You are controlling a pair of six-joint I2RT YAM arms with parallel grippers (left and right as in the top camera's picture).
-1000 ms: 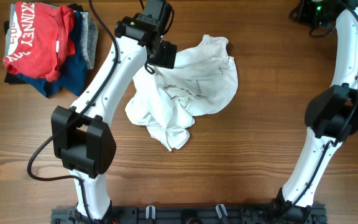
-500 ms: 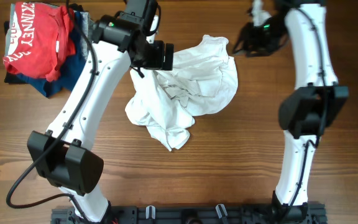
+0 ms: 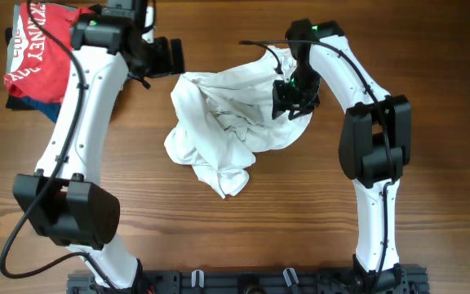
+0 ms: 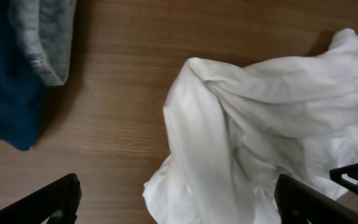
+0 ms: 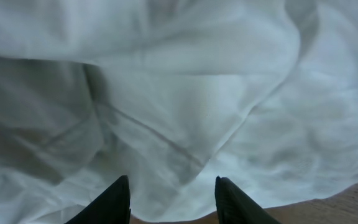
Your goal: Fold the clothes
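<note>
Right fingers (image 5: 114, 200) parted over T-shirt (image 3: 235, 122) right edge.

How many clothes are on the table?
4. A crumpled white T-shirt lies in the middle. At the far left, a red T-shirt lies on a navy garment, with a grey garment beside it. More may be hidden underneath.

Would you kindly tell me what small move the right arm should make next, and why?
Probably lower the right end effector slightly and close on the crumpled white cotton T-shirt beneath it. Its fingers stand apart over the cloth, pinching nothing, and the shirt lies bunched, so an edge needs lifting to spread it flat.
</note>
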